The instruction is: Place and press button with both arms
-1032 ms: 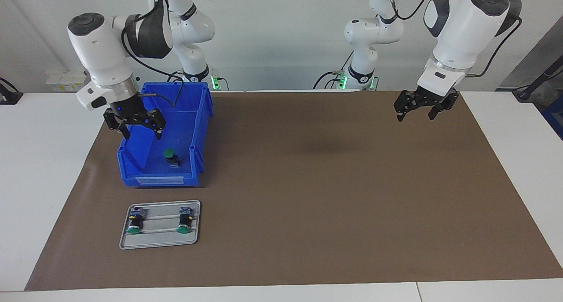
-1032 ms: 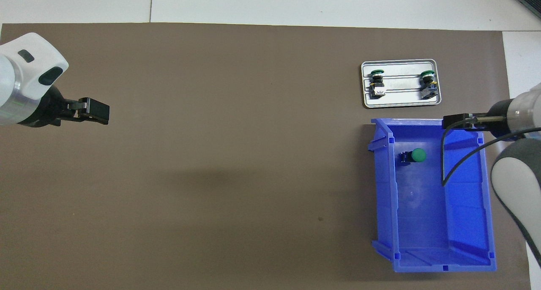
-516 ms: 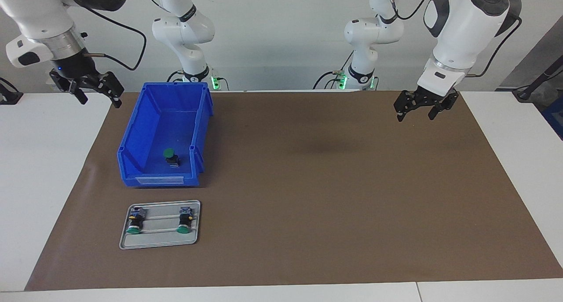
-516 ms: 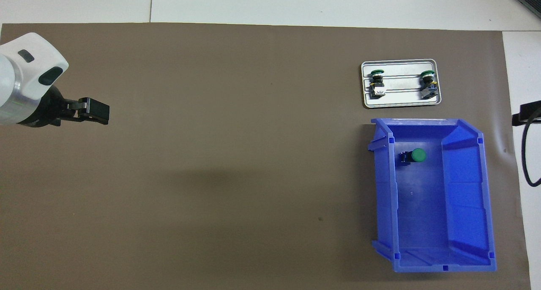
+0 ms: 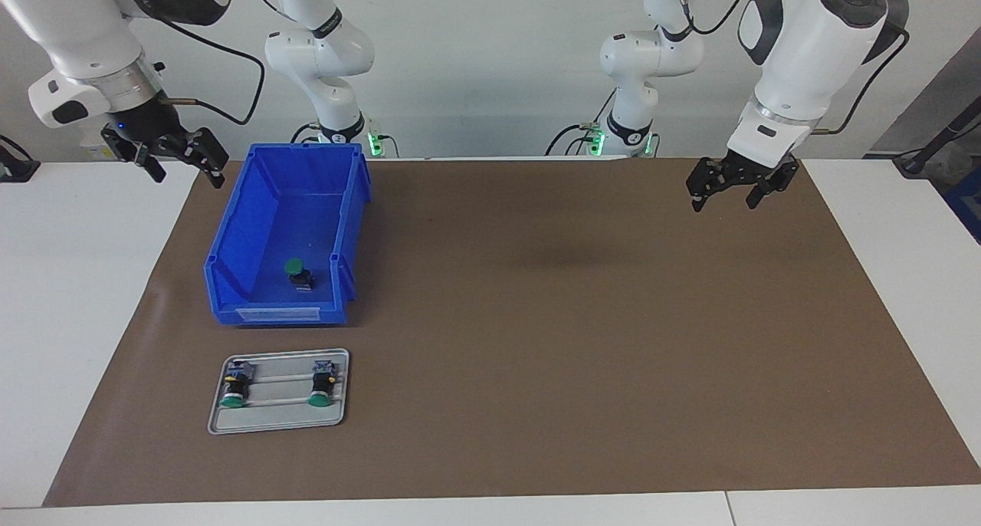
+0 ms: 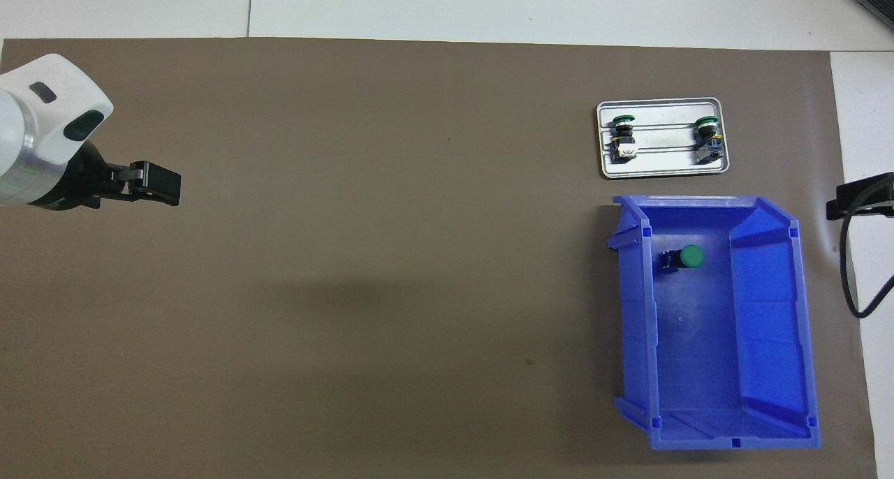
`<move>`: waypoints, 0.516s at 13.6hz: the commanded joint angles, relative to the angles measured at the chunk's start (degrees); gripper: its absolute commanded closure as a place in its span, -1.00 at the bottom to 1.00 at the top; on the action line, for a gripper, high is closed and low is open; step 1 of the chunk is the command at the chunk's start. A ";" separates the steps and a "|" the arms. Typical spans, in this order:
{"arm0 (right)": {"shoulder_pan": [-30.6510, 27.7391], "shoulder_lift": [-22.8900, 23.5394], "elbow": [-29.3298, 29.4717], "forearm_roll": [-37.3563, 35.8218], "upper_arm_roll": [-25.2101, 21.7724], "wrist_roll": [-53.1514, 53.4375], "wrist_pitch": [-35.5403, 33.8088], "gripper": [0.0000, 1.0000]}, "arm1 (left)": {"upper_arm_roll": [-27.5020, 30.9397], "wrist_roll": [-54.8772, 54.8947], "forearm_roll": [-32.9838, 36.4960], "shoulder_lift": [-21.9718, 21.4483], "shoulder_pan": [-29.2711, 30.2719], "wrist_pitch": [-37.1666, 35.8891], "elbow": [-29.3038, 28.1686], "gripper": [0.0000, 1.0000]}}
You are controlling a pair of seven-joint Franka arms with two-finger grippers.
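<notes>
Brown mat (image 5: 536, 319) covers most of the white table (image 5: 69, 296).

Blue bin (image 5: 264, 204) sits on the mat at the right arm's end, just beside and below the right gripper (image 5: 170, 154). That gripper hangs in the air over the mat's edge, jaws spread, holding nothing.

Grey tray (image 5: 277, 417) lies farther from the robots than the bin, close to it but apart, well below the right gripper.

Left gripper (image 5: 737, 185) hangs over the mat at the left arm's end, well apart from bin and tray, fingers released and empty; this arm waits.

Button (image 5: 298, 273) lies inside the bin on its floor, in the part farthest from the robots, green cap showing; it is below the right gripper and not touched. Two more buttons (image 5: 232, 384) (image 5: 322, 382) lie on the tray, caps pointing away from the robots.
</notes>
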 commanded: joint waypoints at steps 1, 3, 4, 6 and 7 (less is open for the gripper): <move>1.24 -1.77 -1.90 -1.31 0.24 -2.33 0.69 -1.00 | -0.23 0.28 0.97 -1.25 0.43 0.91 -1.69 -1.00; 2.37 -1.77 -1.99 -1.22 0.24 -2.07 0.69 -1.00 | -0.23 0.28 0.97 -1.25 0.43 0.91 -1.69 -1.00; 2.47 -1.86 -1.90 -1.22 0.24 -2.24 0.60 -1.00 | -0.23 0.28 0.97 -1.25 0.43 0.91 -1.69 -1.00; 2.56 -1.95 -1.73 -1.57 0.24 -2.68 0.16 -1.00 | -0.23 0.36 0.97 -1.25 0.43 0.91 -1.69 -1.00; 2.56 -1.86 -1.46 -1.75 0.33 -3.81 0.51 -1.00 | -0.23 0.28 0.97 -1.25 0.43 0.91 -1.69 -1.00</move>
